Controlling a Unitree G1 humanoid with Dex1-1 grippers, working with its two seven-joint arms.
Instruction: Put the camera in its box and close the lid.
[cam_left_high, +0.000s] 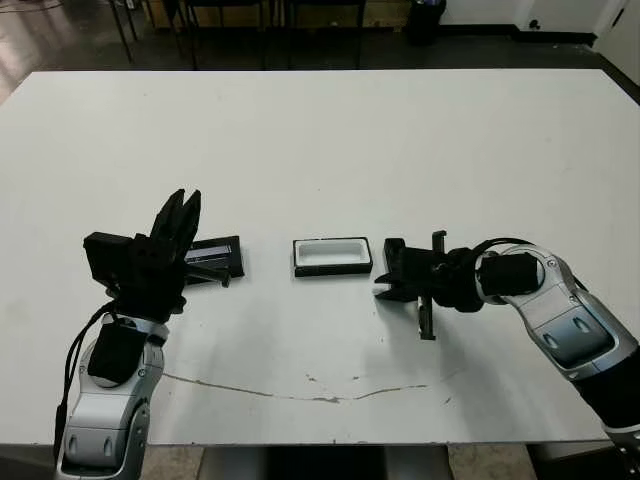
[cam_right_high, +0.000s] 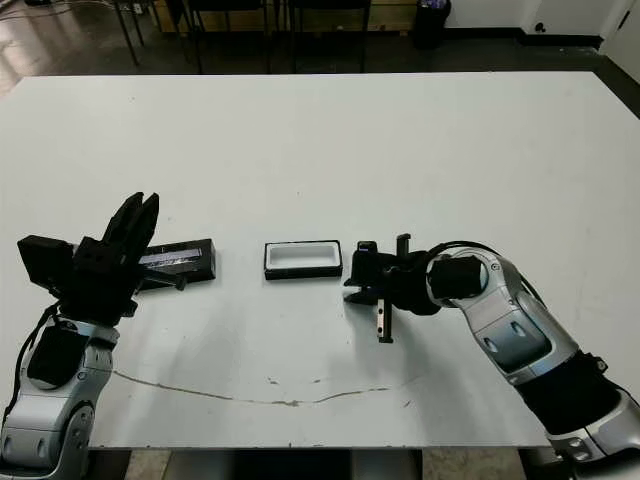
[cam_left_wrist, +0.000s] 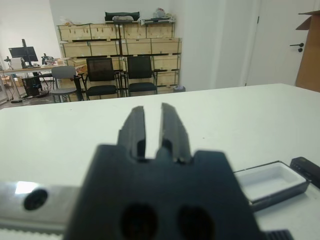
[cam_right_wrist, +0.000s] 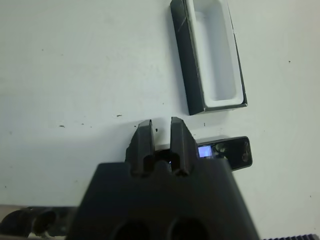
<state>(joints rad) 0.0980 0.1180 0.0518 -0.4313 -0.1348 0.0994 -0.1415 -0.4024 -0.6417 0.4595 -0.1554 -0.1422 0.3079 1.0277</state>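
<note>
Table: white and wide, with a thin scratch line across its near part; everything for the task sits in one row in the near half.
Right arm: reaches in from the right and lies low, its gripper just right of the box.
Left arm: rises at the near left, its gripper lifted above the lid and pointing away from the robot.
Lid: flat on the table left of the box, pale strip up, partly hidden by the left gripper.
Box: open, white lining up and nothing in it, in the middle of the row between lid and right gripper.
Camera: lies on the table just beside the box's short end, apart from it, bluish screen up, under the right gripper.
Right gripper state: the two fingers stand a narrow slot apart; the camera's near end runs under them, and they do not pinch it.
Left gripper state: fingers nearly together with a thin slit between, holding nothing.
Step in hand: likely taking hold of the camera. A grip across its narrow sides, keeping the bar level and in line with the tray's long axis, should let it drop in cleanly.
Views: only the right wrist view shows the camera's screen; the eye views alone show the lid's place relative to the box.
</note>
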